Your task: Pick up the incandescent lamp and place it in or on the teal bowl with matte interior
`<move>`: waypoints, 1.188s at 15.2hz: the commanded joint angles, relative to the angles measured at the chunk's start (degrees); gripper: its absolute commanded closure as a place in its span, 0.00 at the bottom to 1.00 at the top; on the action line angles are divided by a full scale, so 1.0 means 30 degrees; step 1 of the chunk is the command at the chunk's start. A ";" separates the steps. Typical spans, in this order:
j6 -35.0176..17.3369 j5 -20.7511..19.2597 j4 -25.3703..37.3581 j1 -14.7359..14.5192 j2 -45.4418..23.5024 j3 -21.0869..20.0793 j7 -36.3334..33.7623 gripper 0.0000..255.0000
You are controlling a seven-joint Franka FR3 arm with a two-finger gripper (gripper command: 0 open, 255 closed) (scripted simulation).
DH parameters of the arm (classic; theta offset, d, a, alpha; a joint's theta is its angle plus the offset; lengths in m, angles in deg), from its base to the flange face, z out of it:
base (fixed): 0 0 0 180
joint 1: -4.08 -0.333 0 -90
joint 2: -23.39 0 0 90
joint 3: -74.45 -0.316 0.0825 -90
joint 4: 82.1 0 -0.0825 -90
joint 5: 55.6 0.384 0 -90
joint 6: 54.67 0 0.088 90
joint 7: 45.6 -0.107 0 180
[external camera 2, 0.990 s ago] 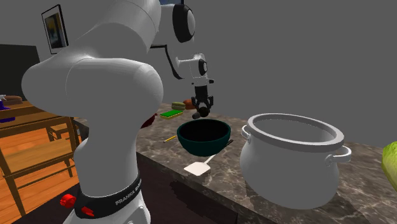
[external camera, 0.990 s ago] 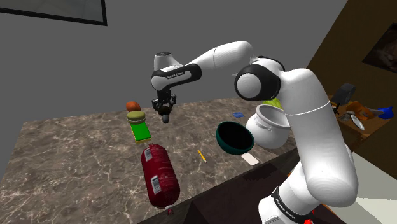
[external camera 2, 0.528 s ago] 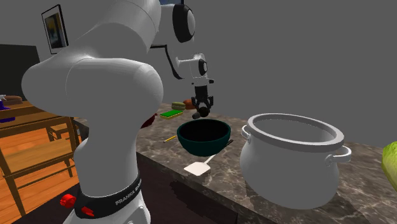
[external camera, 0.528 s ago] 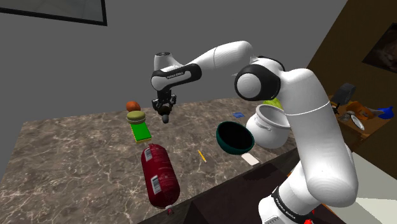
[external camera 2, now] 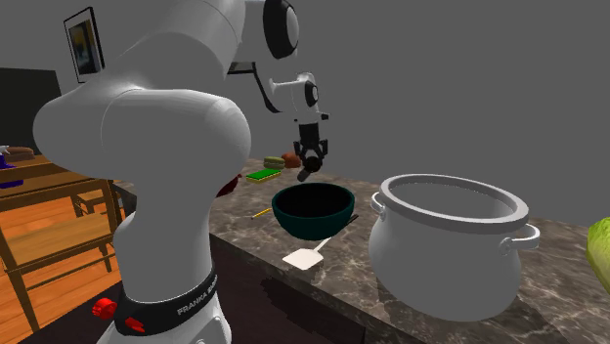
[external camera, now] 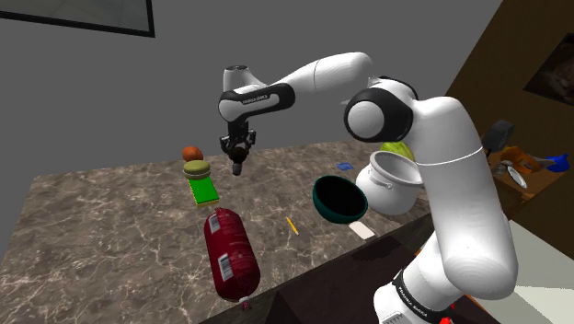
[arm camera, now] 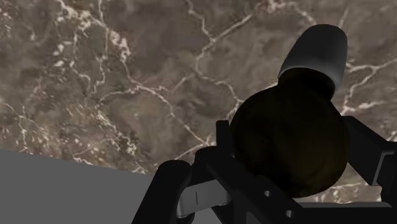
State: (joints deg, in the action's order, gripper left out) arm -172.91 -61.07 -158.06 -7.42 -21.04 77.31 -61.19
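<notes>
My black gripper (external camera: 237,160) hangs above the marble counter (external camera: 110,221), shut on the incandescent lamp (external camera: 237,169), a dark round bulb with a grey screw base. In the wrist view the lamp (arm camera: 289,137) sits clasped between the fingers (arm camera: 224,141) of the gripper (arm camera: 302,145), base pointing away over the marble. The teal bowl (external camera: 355,215) with a dark interior stands near the counter's front edge, to the shoulder view's right of the gripper. In the second exterior view the gripper (external camera 2: 309,168) and lamp (external camera 2: 305,177) hang above and behind the bowl (external camera 2: 313,229).
A white pot (external camera: 394,179) stands right beside the bowl. A red wrapped roll (external camera: 230,253), a green-and-yellow sponge (external camera: 203,190) with a round burger-like thing (external camera: 196,169), an orange ball (external camera: 191,153), a yellow pencil (external camera: 292,225) and a white spatula (external camera 2: 305,257) lie on the counter.
The hand has risen a little and tipped, carrying the lamp slightly up. The grip on the lamp is unchanged and nothing on the counter has moved.
</notes>
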 commanded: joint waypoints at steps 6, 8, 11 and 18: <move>0.1273 0.0025 0.0451 -0.0003 0.0824 0.0000 0.0146 1.00; 0.1661 0.0033 0.0647 -0.0006 0.1019 0.0000 0.0186 1.00; 0.2254 0.0044 0.0971 -0.0009 0.1291 0.0000 0.0247 1.00; 0.3727 0.0073 0.1958 -0.0015 0.1784 0.0002 0.0396 1.00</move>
State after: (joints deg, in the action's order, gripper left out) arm -162.50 -60.86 -152.89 -7.44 -15.76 77.33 -60.03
